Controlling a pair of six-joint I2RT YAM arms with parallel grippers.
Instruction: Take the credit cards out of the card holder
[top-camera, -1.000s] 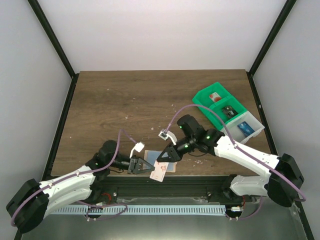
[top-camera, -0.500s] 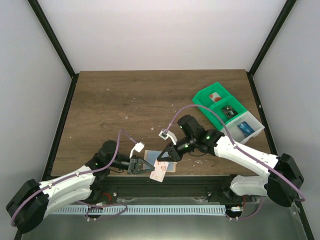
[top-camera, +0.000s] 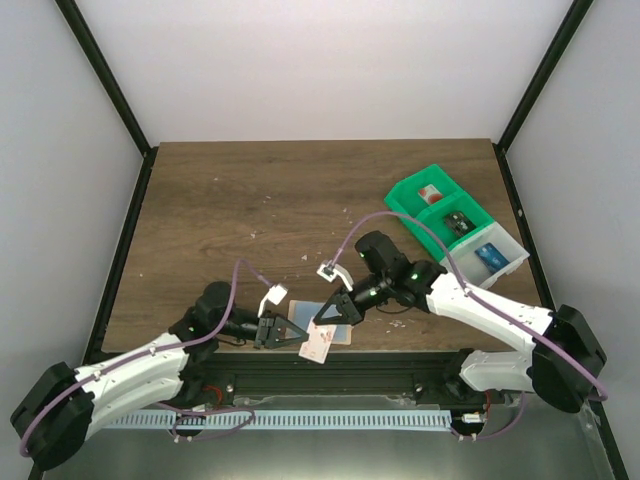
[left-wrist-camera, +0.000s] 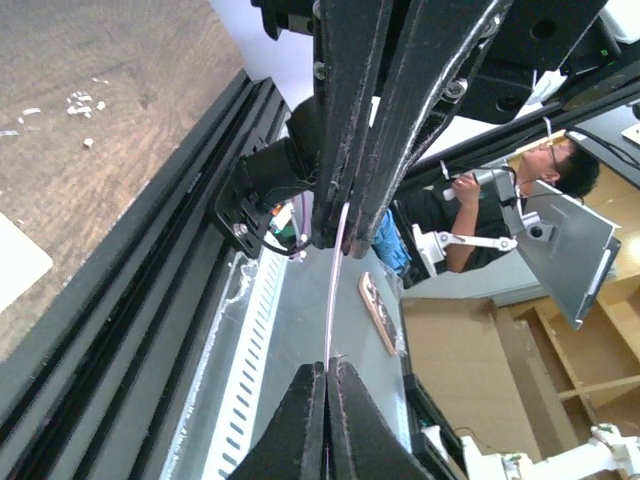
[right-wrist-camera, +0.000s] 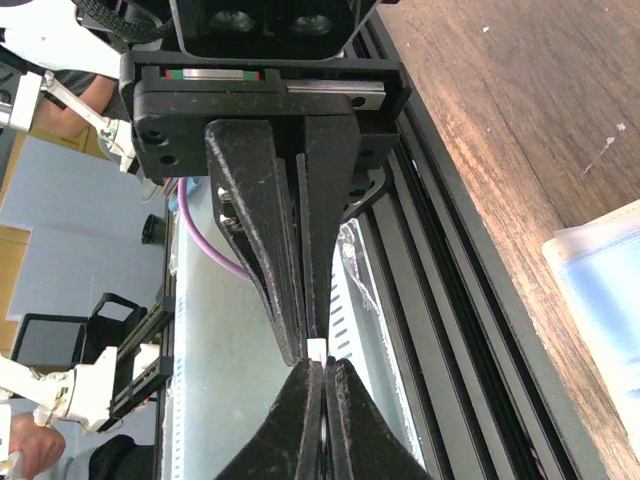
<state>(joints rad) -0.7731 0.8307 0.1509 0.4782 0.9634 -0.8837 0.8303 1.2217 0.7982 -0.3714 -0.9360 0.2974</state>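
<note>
A thin pale card (top-camera: 318, 345) with small red marks hangs over the table's near edge, pinched from both sides. My left gripper (top-camera: 298, 335) is shut on its left end, and the left wrist view shows the card (left-wrist-camera: 335, 290) edge-on, running from my shut left gripper (left-wrist-camera: 327, 365) up to the right gripper's fingers (left-wrist-camera: 345, 120). My right gripper (top-camera: 325, 322) is shut on its other end, where a white edge (right-wrist-camera: 317, 350) shows at my right gripper (right-wrist-camera: 318, 362). The card holder (top-camera: 342, 333), tan with a pale blue-grey face, lies flat on the table beside the right gripper; it also shows in the right wrist view (right-wrist-camera: 600, 290).
A green-and-white compartment tray (top-camera: 410, 195) with small items stands at the back right. The black frame rail (top-camera: 400, 362) runs along the table's near edge, just below both grippers. White specks (top-camera: 395, 322) dot the wood.
My right gripper has stayed in place. The card stays pinched between both grippers, and the left arm has barely moved.
</note>
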